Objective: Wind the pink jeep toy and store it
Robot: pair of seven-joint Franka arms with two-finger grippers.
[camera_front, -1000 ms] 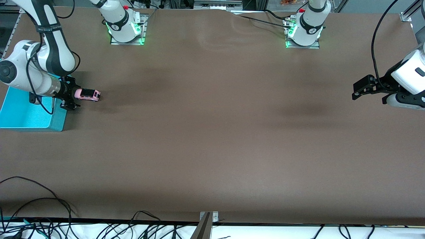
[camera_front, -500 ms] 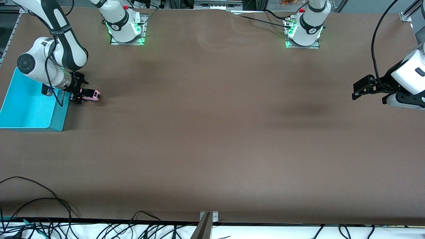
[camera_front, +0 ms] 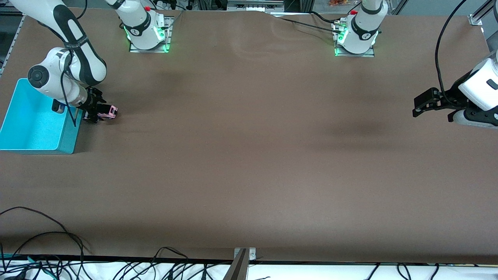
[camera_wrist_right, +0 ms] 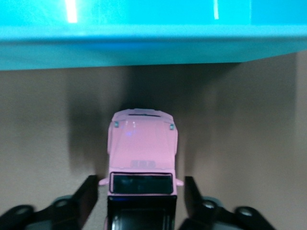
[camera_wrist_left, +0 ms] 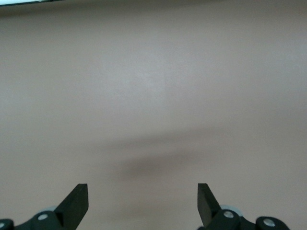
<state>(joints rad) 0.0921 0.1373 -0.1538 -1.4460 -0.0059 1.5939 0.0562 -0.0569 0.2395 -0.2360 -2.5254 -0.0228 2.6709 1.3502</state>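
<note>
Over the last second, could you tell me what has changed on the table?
The right end effector came down over the pink jeep toy, its fingers now straddling the sides, not visibly clamped. The jeep stayed beside the turquoise bin; the left end effector stayed waiting, open.

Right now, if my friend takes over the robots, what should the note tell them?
Right gripper: down at the table beside the turquoise bin, one finger on each side of the pink jeep toy, open, not yet clamped.
Left gripper: open, holding nothing, waiting over bare table at the left arm's end.
The jeep sits on its wheels on the table, just outside the bin, nose toward the bin's wall.
Done: the right gripper is lined up around the jeep.
Left: close on the jeep, wind it, then put it in the bin. Whether it is already wound cannot be told.
</note>
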